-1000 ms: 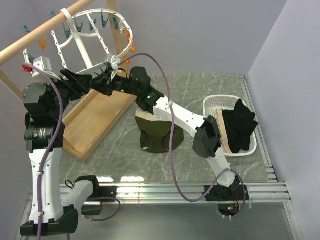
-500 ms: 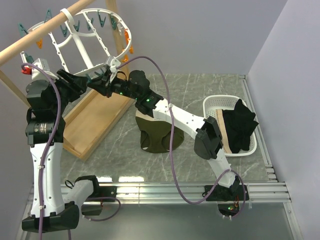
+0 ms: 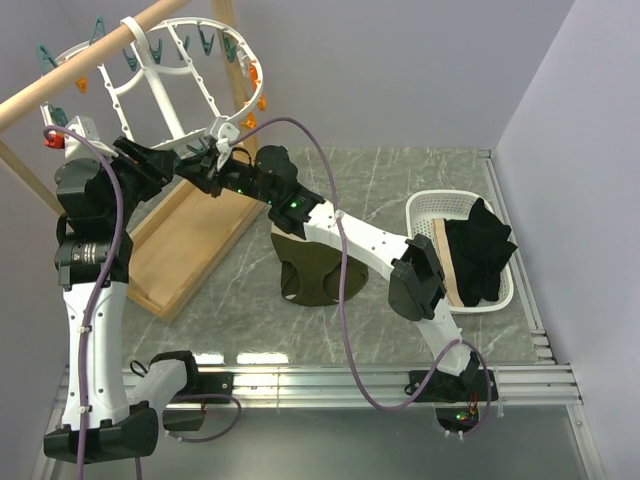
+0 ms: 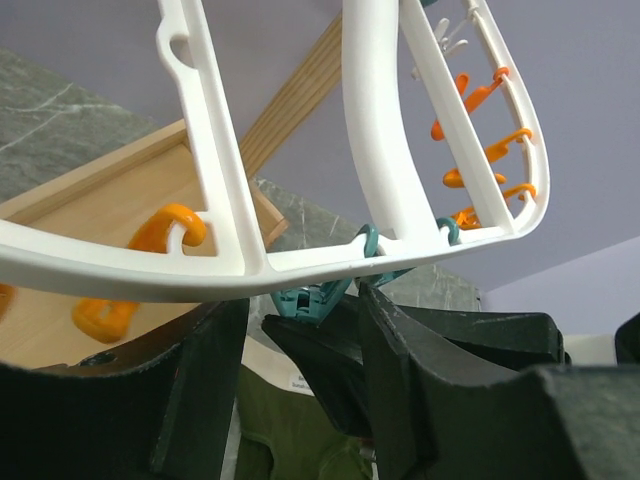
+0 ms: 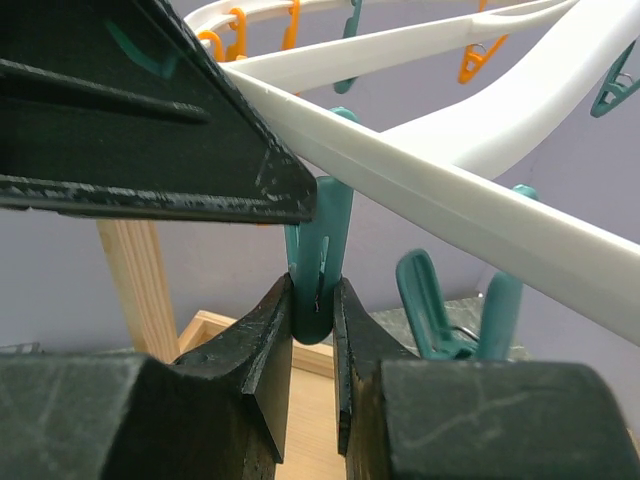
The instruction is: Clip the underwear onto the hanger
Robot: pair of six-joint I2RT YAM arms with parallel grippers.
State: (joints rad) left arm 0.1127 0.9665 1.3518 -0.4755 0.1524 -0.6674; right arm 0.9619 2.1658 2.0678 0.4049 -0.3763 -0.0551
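The white hanger (image 3: 158, 92) hangs from the wooden pole at the upper left, with teal and orange clothespins along its rim. My right gripper (image 3: 205, 170) reaches up under its lower rim (image 5: 450, 205). In the right wrist view the right gripper (image 5: 313, 290) is shut on a teal clothespin (image 5: 320, 240). My left gripper (image 3: 178, 162) meets it from the left. Its jaws (image 4: 298, 300) stand apart just below the rim (image 4: 130, 270), around that clothespin (image 4: 308, 300) and the right finger. The olive underwear (image 3: 312, 265) lies on the table under the right forearm, held by neither gripper.
A wooden tray base (image 3: 190, 250) and an upright post stand below the hanger, and the pole (image 3: 90, 65) slants across the top left. At the right, a white basket (image 3: 425, 205) holds a black garment (image 3: 480, 250) and a tan cloth (image 3: 447, 265).
The left gripper shifted slightly. The left arm straightened, and its jaws narrowed a little. The underwear stayed in place.
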